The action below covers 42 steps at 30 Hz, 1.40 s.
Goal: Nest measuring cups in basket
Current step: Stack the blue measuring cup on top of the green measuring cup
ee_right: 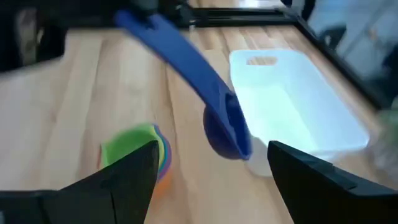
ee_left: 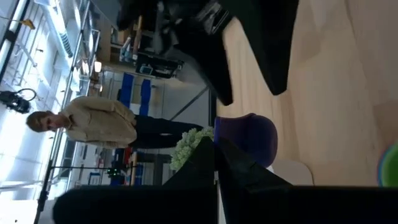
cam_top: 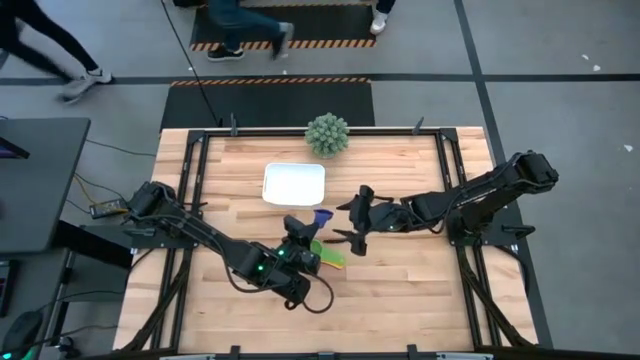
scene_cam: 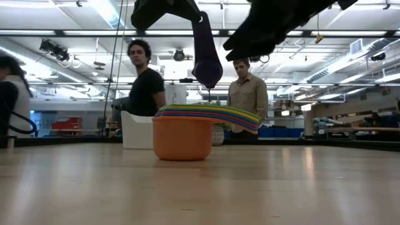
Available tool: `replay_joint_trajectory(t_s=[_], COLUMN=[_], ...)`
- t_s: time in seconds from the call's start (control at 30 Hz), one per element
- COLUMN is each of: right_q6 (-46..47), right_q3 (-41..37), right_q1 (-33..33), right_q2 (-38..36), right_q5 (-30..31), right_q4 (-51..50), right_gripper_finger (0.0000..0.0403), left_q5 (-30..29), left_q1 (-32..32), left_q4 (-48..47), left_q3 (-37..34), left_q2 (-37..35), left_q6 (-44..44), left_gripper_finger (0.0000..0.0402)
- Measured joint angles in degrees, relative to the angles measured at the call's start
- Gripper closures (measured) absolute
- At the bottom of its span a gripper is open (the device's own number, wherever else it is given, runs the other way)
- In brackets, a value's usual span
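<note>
Pale wood table [cam_top: 400, 280] under a bright workshop, three people [scene_cam: 247, 94] beyond it. Left gripper [cam_top: 298, 228], closed on the navy cup [ee_right: 227, 127] by its handle, holds it above the table beside the white basket [cam_top: 293, 184]. Right gripper [cam_top: 358, 222] waits open nearby; rainbow-stacked cups [scene_cam: 187, 128] sit on the table.

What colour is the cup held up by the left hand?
Navy cup, clearest in the right wrist view.

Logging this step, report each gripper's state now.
Left gripper: shut on the navy measuring cup's handle, held above the table.
Right gripper: open, holding nothing, facing that cup.
</note>
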Motion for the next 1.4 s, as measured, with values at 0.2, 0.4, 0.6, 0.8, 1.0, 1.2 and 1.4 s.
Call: replay_joint_trajectory(t_s=[0.2, 0.4, 0.6, 0.8, 1.0, 1.2, 1.4], right_q6=[-10.37, -3.73, -0.08, -2.87, -2.12, -2.82, -3.69], right_q3=[0.0, 0.0, 0.0, 0.02, 0.02, 0.02, 0.02], right_q1=[0.75, -0.53, -1.02, -0.52, -0.64, -0.52, -0.52], right_q2=[0.0, -0.07, -0.28, -0.11, -0.06, -0.04, -0.02], right_q5=[-1.94, -9.9, -15.27, -15.57, -22.91, -24.93, -28.34], right_q4=[-2.28, -6.76, -4.23, 0.74, 1.01, 1.61, 1.61], right_gripper_finger=[0.0096, 0.0096, 0.0096, 0.0096, 0.0133, 0.0218, 0.0284], left_q5=[3.11, 7.71, 8.72, 11.78, 13.39, 15.22, 15.2], left_q1=[-1.36, -2.84, -4.31, -5.64, -4.8, -4.79, -4.73], left_q4=[0.16, -0.41, 6.14, 21.25, 24.26, 25.84, 27.39], left_q3=[0.0, -1.31, -9.58, -13.98, -14.16, -14.16, -14.16], left_q2=[-0.02, -3.03, -8.45, -11.54, -12.39, -12.39, -12.39], left_q6=[0.02, -7.07, -10.67, -3.25, 0.6, 2.32, 3.14], left_gripper_finger=[0.0395, 0.0395, 0.0396, 0.0396, 0.0395, 0.0394, 0.0393])
